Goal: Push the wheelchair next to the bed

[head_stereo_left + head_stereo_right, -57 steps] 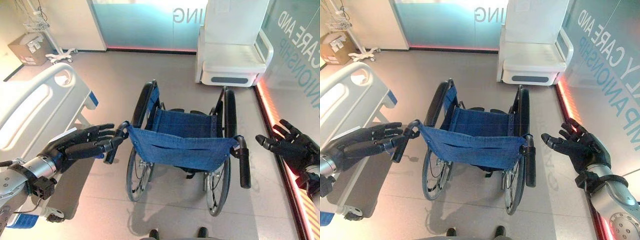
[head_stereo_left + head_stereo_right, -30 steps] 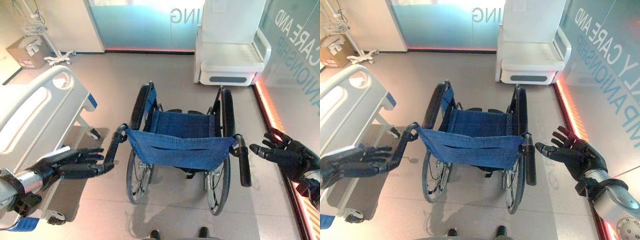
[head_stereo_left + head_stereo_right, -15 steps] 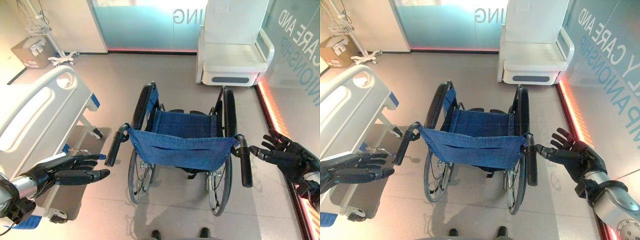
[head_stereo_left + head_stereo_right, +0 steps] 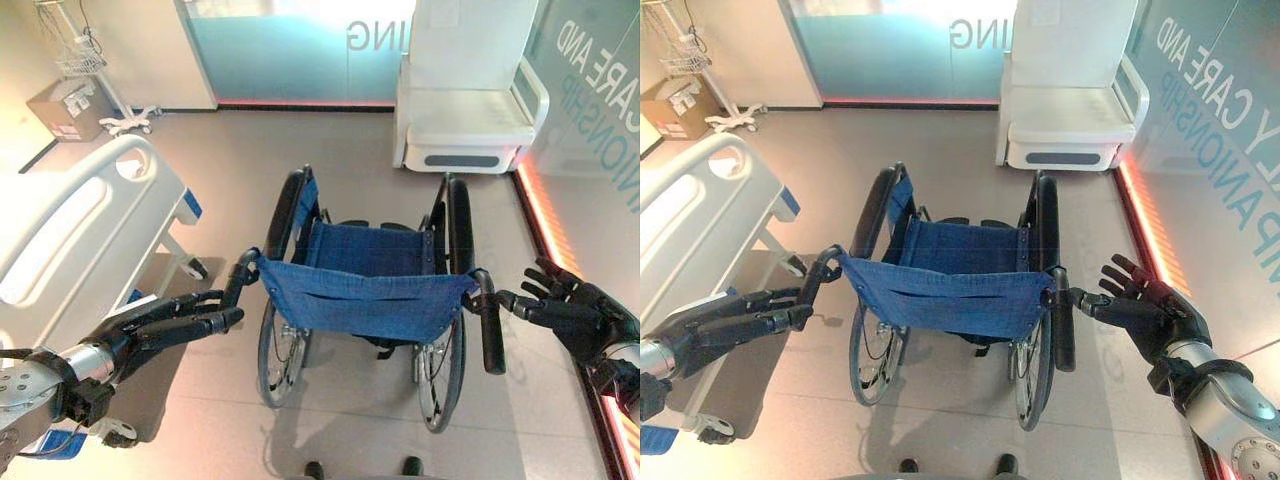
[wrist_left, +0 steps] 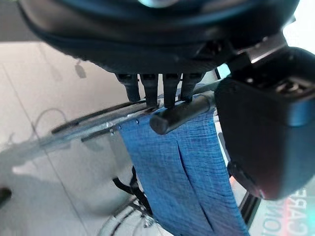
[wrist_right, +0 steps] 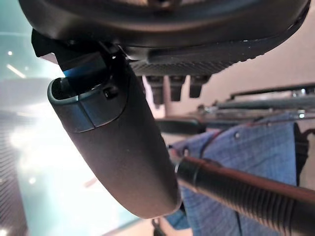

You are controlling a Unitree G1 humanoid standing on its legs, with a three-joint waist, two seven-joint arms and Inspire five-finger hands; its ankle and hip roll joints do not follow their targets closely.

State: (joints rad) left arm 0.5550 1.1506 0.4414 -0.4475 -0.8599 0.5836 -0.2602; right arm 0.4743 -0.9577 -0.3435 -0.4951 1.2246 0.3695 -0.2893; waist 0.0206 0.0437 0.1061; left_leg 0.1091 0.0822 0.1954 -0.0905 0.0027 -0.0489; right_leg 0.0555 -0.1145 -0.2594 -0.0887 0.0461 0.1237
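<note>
Inspecting progress: the wheelchair point(image 4: 370, 290) stands mid-floor, apart from the bed point(image 4: 70, 230) along the floor's left edge, with bare floor between them. The push, in my judgement, has not begun. My left hand point(image 4: 165, 325), fingers straight and together, has its tips at the end of the left push handle point(image 4: 818, 278); contact looks likely, but there is no grasp. My right hand point(image 4: 575, 315) is spread wide, thumb tip just at the right push handle point(image 4: 490, 335), holding nothing. Remaining: close both hands on the handles and roll the chair bedward. Against half a second ago, my left hand has come in from beside the handle to meet it; my right hand and the wheelchair are unchanged.
</note>
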